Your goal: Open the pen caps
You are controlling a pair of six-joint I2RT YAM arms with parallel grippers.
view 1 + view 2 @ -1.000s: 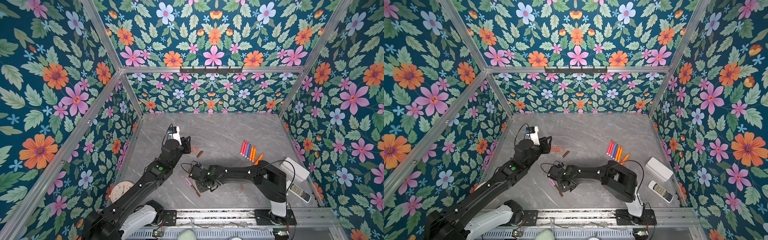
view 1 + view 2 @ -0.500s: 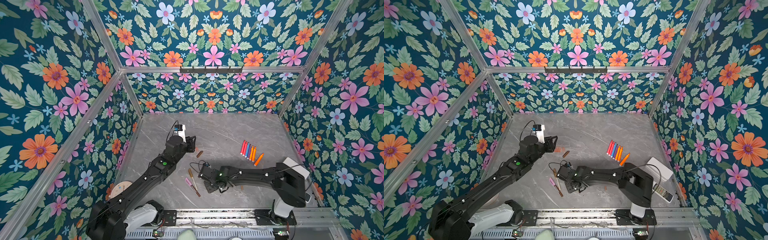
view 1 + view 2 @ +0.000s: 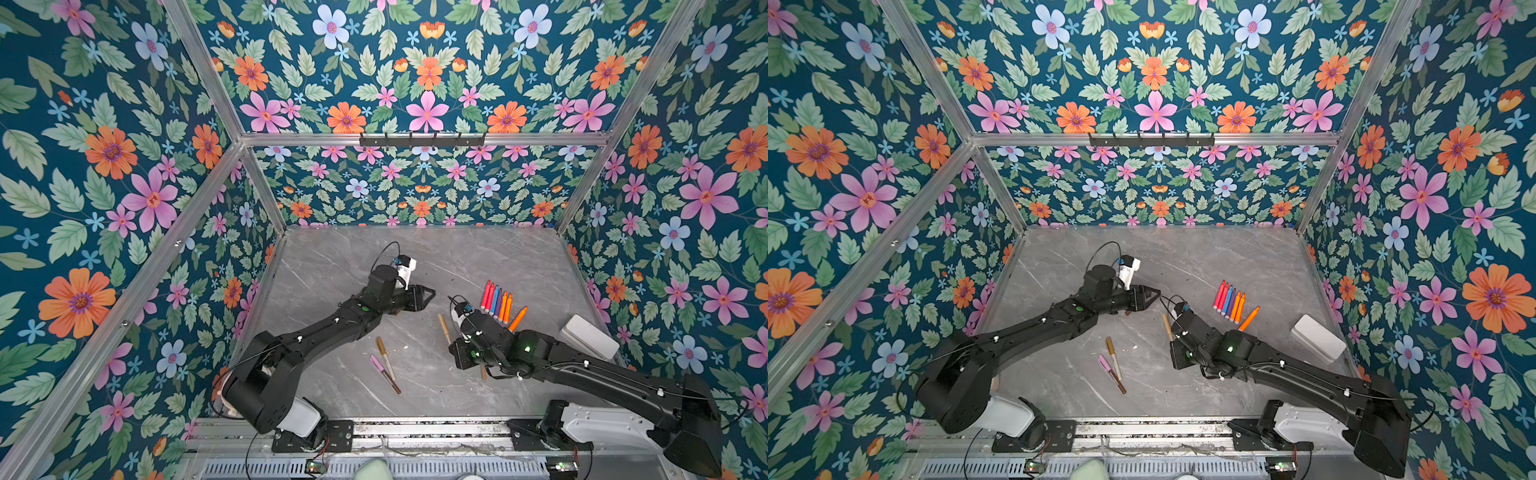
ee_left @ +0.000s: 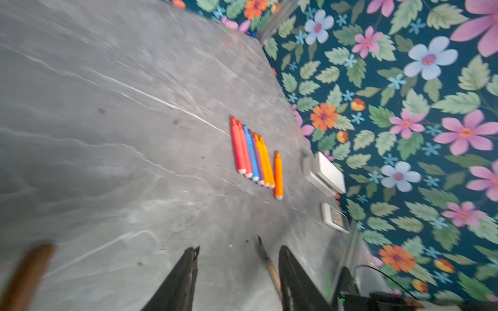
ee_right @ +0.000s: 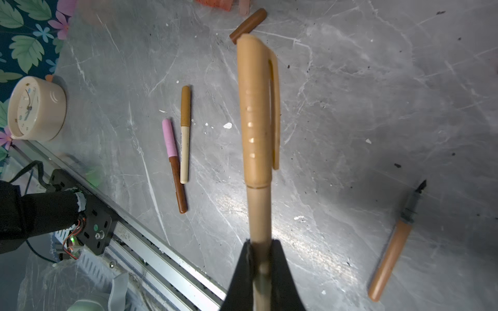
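Tan cap [image 5: 256,107] fully seated on its pen [image 3: 444,328], clip intact, not yet pulled. Raised clear of the tabletop [image 3: 457,257], about midway between the left and right edges, nearer the front edge. Pinched at the bare barrel by the right gripper [image 5: 260,250], fingers pressed hard against it, cap end projecting free. Near that cap end but apart from it: left gripper [image 3: 430,296], fingers [image 4: 188,269] spread, closed on nothing.

Step in hand, by judgement: presentation of the capped pen for the pull. Next: bring the cap between the spread fingers, close on the cap alone, beyond the seam, then draw straight along the barrel axis against the right gripper's hold.

Further out: loose brown cap [image 5: 248,25]; gold-capped pen [image 5: 185,140] and pink-capped pen [image 5: 174,167] side by side toward the front edge, awaiting the same treatment; row of bare-tipped pens [image 3: 496,301] toward the right edge.
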